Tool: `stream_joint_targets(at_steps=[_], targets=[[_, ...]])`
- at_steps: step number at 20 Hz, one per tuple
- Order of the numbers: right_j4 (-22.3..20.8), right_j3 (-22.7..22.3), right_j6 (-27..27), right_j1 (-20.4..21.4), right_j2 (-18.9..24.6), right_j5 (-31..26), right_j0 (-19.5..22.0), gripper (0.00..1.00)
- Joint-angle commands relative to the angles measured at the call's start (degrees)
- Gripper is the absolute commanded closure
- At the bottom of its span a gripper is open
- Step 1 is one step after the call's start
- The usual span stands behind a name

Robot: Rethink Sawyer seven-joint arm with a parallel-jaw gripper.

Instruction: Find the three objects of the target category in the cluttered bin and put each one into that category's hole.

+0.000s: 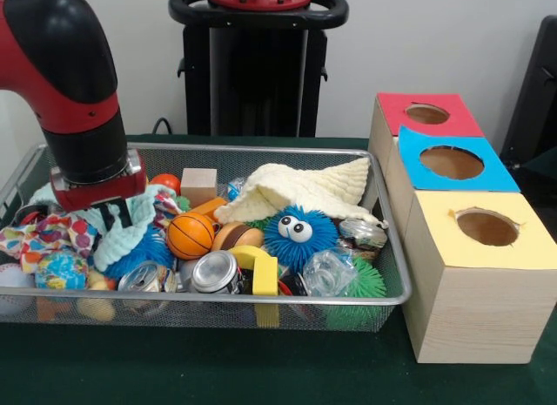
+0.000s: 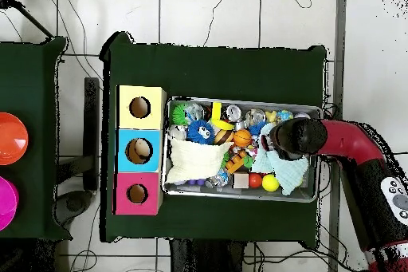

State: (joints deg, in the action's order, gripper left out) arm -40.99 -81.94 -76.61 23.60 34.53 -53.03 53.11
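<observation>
A red and black robot arm (image 1: 65, 83) reaches down into the left end of a wire mesh bin (image 1: 261, 298) on a dark green table (image 1: 218, 370). Its gripper (image 1: 111, 215) is sunk into a pale blue cloth (image 1: 130, 235), and whether its black fingers are apart or closed on the cloth cannot be made out. Around it lie a patterned fabric (image 1: 48, 235), a globe ball (image 1: 61, 271) and a white ball (image 1: 13, 279) half cut off by the bin's corner. Moving right: a dented drinks can (image 1: 144, 279), a small basketball (image 1: 191, 235), a wooden block (image 1: 199, 184), a second can (image 1: 215, 273), a yellow plastic piece (image 1: 261, 267), and a blue fuzzy ball with googly eyes (image 1: 299, 235) under a cream knitted cloth (image 1: 305, 192). A clear crumpled wrapper (image 1: 329, 270) and a green spiky ball (image 1: 365, 283) fill the right end; things beneath are hard to identify. Beside the bin stands a row of three wooden boxes, each with a round hole: red-topped (image 1: 426, 114) farthest, blue-topped (image 1: 452, 161) in the middle, yellow-topped (image 1: 487, 228) nearest. Their insides are tan wood. Which category is the target cannot be told.
</observation>
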Motion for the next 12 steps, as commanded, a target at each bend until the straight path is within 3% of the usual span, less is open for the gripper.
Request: stream_joint_targets(at_steps=[1,5,12], targets=[[-0.19,-4.56,11.78,6.07,2.42,-0.44,0.36,1.0],[1.91,-7.49,10.77,12.39,2.55,-3.14,0.09,1.0],[3.94,-8.83,10.16,18.11,2.11,-6.59,-1.41,1.0]])
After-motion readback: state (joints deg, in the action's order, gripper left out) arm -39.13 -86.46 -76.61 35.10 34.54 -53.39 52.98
